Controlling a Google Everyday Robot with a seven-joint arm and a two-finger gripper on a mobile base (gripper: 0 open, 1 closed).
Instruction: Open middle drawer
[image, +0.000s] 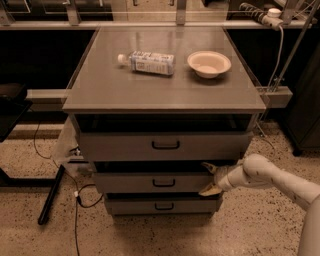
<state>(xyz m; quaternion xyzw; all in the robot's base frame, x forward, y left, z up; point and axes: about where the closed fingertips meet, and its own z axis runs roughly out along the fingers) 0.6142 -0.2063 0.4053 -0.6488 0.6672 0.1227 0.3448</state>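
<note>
- Your bench (165, 92) fills the middle of the view, a grey flat top over a stack of three drawers below its front edge.
- Your arm (272, 177) reaches in from the right, below the bench's front right corner, with the pale forearm angled down toward the drawer stack.
- The top drawer (125, 146) sits just under the front edge and has the widest front, with a dark gap above it.
- The middle drawer (135, 183) lies between the other two, under the front edge. A dark strip shows above its front, and you cannot tell how far out it stands.
- The bottom drawer (135, 205) is the narrowest front, nearest the floor.
- A bottle (147, 62) lies on its side on the bench top, left of centre toward the back edge, cap pointing left.
- A bowl (209, 63) stands upright just right of the bottle, toward the back right corner and apart from it.
- Your pincer (206, 178) is at the right end of the middle drawer's front, half open and closing, with one finger by the front's upper edge and one by its lower edge. Contact is unclear.
- The middle drawer's handle (164, 183) is a small black bar at the centre of its front, well left of the pincer.
</note>
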